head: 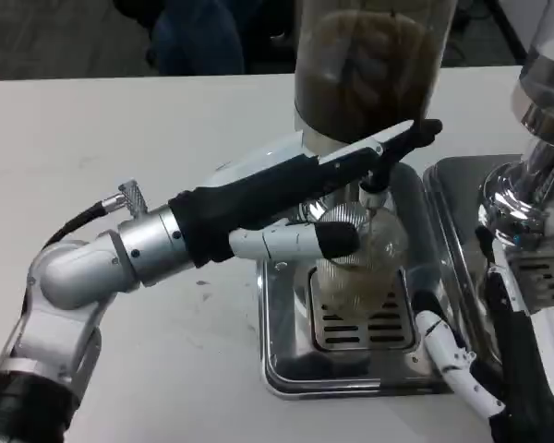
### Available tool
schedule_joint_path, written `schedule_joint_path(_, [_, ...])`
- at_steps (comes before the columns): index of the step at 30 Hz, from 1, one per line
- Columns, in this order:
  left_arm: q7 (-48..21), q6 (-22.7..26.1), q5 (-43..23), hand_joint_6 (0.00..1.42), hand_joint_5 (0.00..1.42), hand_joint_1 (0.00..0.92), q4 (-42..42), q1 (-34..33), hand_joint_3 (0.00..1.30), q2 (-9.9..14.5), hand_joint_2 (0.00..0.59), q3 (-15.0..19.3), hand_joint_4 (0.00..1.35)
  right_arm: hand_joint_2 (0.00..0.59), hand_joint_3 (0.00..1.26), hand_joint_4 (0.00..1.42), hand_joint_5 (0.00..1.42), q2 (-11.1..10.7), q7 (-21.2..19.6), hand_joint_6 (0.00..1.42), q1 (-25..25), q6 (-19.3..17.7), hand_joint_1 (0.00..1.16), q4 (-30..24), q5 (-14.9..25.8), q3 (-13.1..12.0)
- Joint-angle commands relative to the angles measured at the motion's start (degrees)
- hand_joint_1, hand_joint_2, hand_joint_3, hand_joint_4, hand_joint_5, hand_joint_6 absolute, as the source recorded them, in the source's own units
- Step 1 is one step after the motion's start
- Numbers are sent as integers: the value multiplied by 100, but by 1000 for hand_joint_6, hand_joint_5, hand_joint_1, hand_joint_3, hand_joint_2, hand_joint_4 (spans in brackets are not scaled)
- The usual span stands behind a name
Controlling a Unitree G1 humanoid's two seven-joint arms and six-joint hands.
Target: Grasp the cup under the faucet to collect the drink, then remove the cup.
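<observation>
We see the left robot hand (pixel 337 198) at the faucet above the cup (pixel 360 263), with drink apparently inside. Removal remains; the right robot hand (pixel 462 355) looks spread nearby.

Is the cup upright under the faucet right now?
Upright. The cup stands on the drip tray grate below the faucet, with the left hand at the faucet above it.
</observation>
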Motion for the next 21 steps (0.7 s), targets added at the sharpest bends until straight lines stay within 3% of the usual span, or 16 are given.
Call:
schedule_joint_path(1, [-173,-81,285,8,0,0,-81,156,7,87,68,-225,0,243,0,0,0,-85,104,0,-58,-307,364,209,265,-87])
schedule_joint_path(10, [-106,-80,254,15,0,0,-140,193,8,123,73,-248,0,210,0,0,0,-314,298,0,-326,-1059,553,883,703,-187])
schedule_joint_path(21, [-95,-94,274,22,0,0,-147,168,18,163,73,-274,0,202,0,0,0,-391,445,0,-557,-1164,569,1190,791,-236])
